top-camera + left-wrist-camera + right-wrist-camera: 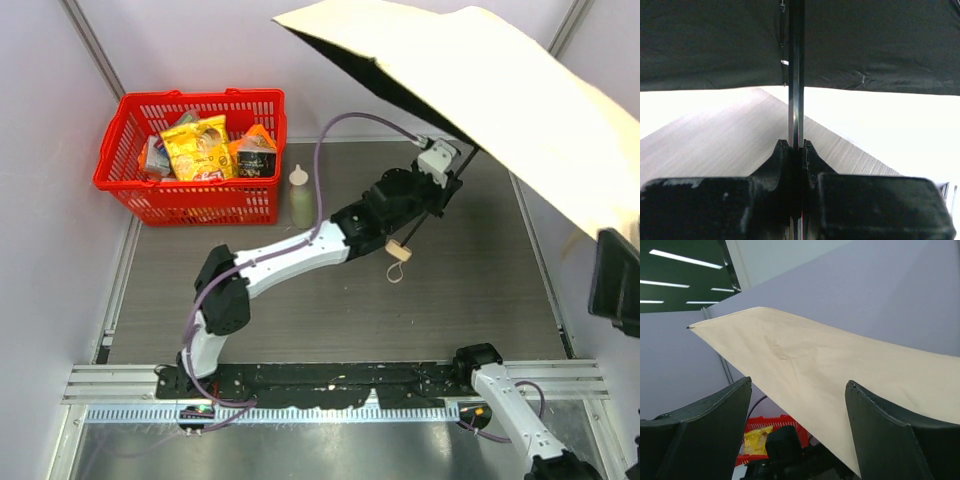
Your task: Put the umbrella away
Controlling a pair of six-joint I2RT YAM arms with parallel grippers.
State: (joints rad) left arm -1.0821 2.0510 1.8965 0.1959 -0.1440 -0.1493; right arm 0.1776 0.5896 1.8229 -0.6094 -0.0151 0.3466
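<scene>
The umbrella (500, 90) is open, its cream canopy spread over the back right of the table. Its thin black shaft (452, 180) slants down to a pale knob handle (399, 251) with a cord loop hanging under it. My left gripper (443, 188) is shut on the shaft, and in the left wrist view the shaft (796, 75) runs straight up from between the pinched fingers (812, 155) into the dark underside of the canopy (715, 45). My right gripper (615, 280) hangs at the right edge beneath the canopy rim, open with nothing between its fingers (880, 430); the cream fabric (830, 370) lies beyond them.
A red basket (200, 205) holding snack packets (200, 145) stands at the back left. A pale green squeeze bottle (301, 195) stands just right of it. The left arm reaches diagonally across the middle of the table. Walls close in the sides and back.
</scene>
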